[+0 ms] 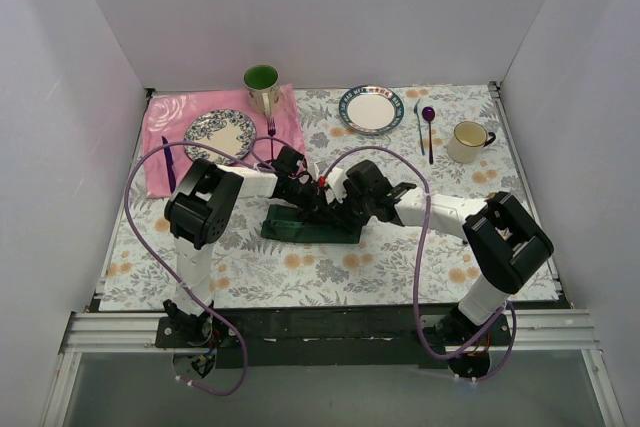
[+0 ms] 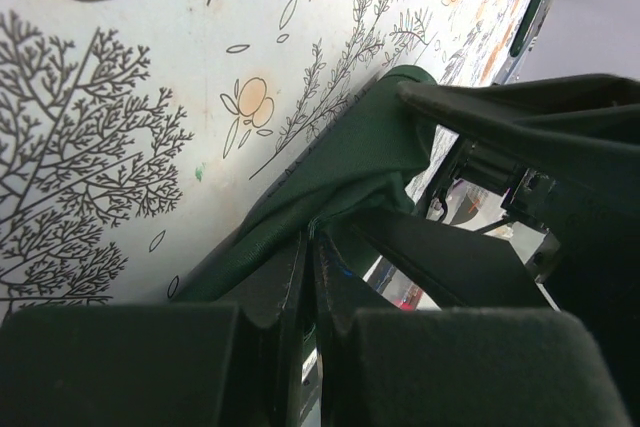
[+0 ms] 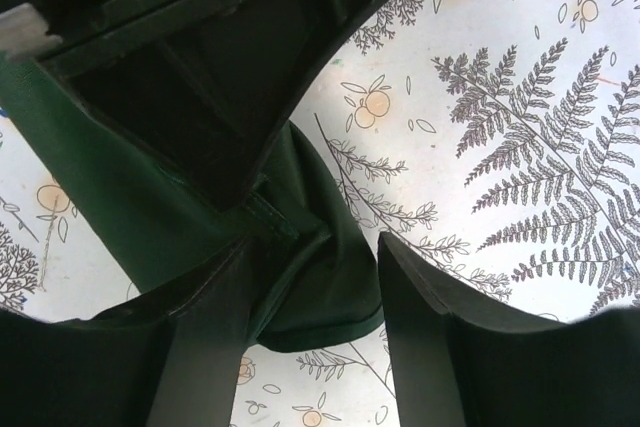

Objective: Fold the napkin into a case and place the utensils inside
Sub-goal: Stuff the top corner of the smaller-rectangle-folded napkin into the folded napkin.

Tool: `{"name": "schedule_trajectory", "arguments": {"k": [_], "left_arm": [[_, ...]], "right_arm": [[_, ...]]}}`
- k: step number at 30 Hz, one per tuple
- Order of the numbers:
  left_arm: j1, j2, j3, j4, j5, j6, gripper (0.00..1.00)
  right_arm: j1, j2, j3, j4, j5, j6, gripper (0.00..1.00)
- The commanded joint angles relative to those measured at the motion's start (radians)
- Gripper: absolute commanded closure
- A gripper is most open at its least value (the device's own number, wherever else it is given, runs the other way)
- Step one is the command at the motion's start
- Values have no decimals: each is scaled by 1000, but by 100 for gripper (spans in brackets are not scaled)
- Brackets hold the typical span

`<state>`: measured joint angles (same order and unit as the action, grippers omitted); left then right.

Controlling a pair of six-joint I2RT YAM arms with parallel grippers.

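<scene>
arms: 2. The left arm [image 1: 205, 209] and right arm [image 1: 505, 237] rise from the near edge and meet at mid-table.
table: 1, floral cover [image 1: 330, 272].
pink cloth: 1 [image 1: 160, 112], far-left corner.
napkin: 1 [image 1: 295, 229], dark green, folded into a long strip at table centre under both wrists.
plates: 2. Patterned plate [image 1: 220, 134] on the pink cloth, white plate [image 1: 371, 109] far centre.
mugs: 2. Green-lined mug [image 1: 262, 85] at the pink cloth's far edge, cream mug [image 1: 468, 142] far right.
left gripper [image 2: 311, 242]: fingers pressed together, pinching a napkin fold.
right gripper [image 3: 318, 247]: fingers apart, straddling a napkin fold, not clamped.
cutlery: 4. Purple knife [image 1: 168, 162] and fork [image 1: 270, 132] on the pink cloth; purple spoon [image 1: 428, 127] and pale blue piece [image 1: 418, 115] between white plate and cream mug.
</scene>
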<state>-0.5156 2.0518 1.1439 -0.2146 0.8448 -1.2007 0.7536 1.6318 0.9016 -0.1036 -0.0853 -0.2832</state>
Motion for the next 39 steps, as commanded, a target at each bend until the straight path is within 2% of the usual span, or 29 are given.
{"name": "schedule_trajectory", "arguments": {"k": [1, 2, 5, 7, 9, 12, 13, 14, 16, 18, 28, 31, 35, 38, 39], "left_arm": [[-11, 41, -12, -28, -162, 41, 100], [-9, 39, -13, -25, -162, 39, 100], [-9, 36, -15, -26, -164, 35, 100], [-9, 36, -15, -25, -162, 33, 100], [-11, 34, -15, -25, -165, 35, 100], [-11, 34, -15, -25, -165, 35, 100], [-11, 33, -13, -25, -162, 33, 100], [-11, 31, -13, -22, -156, 32, 100], [-8, -1, -32, 13, -132, 18, 100], [9, -63, -74, 53, -118, 3, 97], [127, -237, -208, 139, 2, 45, 56], [179, -265, -225, 139, 40, 119, 52], [301, -344, -320, 185, 175, 262, 48], [391, -433, -361, 173, 267, 473, 44], [411, -467, -358, 141, 299, 642, 44]], "right_arm": [[18, 25, 43, 15, 68, 4, 45], [23, 26, 39, 18, 74, -5, 53], [56, 11, 16, 45, 136, -27, 65], [79, 8, 11, 50, 162, -43, 68], [99, 3, 7, 53, 180, -57, 75], [115, 2, 0, 54, 202, -65, 76], [115, 0, 0, 53, 212, -65, 80], [115, 6, -1, 51, 216, -65, 91], [113, 11, -9, 53, 222, -65, 99], [115, 13, -16, 59, 225, -66, 99], [108, -68, -121, 205, 205, -68, 99], [105, -87, -156, 248, 187, -85, 99], [90, -122, -200, 291, 142, -120, 99], [82, -145, -243, 338, 108, -154, 99], [84, -153, -263, 367, 104, -162, 99]]}}
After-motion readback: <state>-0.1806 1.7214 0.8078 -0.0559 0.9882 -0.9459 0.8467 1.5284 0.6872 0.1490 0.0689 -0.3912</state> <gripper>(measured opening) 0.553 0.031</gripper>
